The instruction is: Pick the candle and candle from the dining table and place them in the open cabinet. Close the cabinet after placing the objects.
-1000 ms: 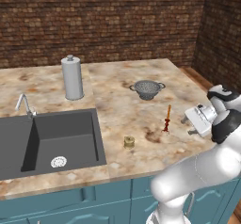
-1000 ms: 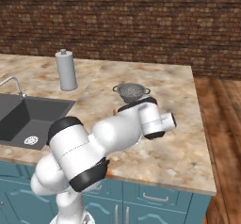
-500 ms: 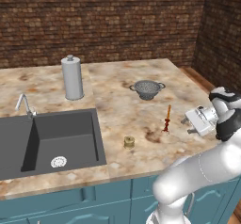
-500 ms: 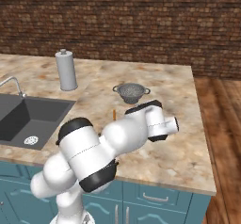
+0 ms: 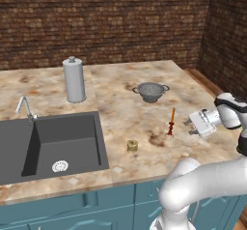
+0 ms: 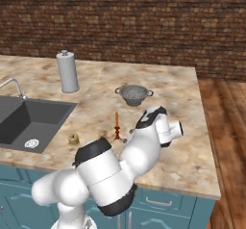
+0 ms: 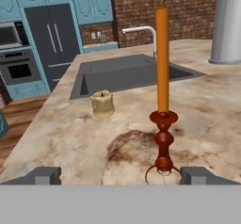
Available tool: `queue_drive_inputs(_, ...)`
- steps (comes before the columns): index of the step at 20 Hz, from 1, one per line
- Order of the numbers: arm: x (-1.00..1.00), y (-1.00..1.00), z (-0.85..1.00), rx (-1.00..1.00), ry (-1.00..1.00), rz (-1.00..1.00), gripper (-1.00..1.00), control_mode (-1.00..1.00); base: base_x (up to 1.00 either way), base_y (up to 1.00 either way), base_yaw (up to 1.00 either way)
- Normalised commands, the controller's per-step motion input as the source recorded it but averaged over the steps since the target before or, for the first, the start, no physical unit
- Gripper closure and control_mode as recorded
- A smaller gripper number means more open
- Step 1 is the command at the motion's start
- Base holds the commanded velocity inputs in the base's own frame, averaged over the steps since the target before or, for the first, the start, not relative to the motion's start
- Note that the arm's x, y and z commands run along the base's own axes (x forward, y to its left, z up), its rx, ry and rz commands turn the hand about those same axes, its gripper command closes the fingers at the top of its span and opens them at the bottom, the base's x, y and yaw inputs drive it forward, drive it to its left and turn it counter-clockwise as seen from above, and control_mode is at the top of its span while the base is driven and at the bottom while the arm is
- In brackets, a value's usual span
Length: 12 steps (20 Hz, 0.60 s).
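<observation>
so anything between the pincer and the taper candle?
No. In the left base view only bare marbled counter separates the open pincer from the taper candle; the hand view agrees.

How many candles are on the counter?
2. A tall orange candle stands on a stand just ahead of the open gripper; a short yellowish candle sits nearer the sink.

Dark brick wall (image 5: pixel 120 21), wooden floor (image 6: pixel 226 122), teal cupboards (image 7: pixel 89 2), black fridge (image 7: pixel 54 39)
</observation>
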Motion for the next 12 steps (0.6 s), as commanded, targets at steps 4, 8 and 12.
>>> queue_drive_inputs(4, 0.19, 0.17, 0.00, -0.02, 0.00, -0.06, -1.00, -1.00, 0.00, 0.00, 0.00)
queue_drive_inputs(8, 0.18, 0.15, -0.08, -0.01, 0.00, -0.05, -1.00, -1.00, 0.00, 0.00, 0.00)
queue_drive_inputs(12, 0.13, 0.12, -0.25, 0.00, 0.01, -0.03, -1.00, -1.00, 0.00, 0.00, 0.00)
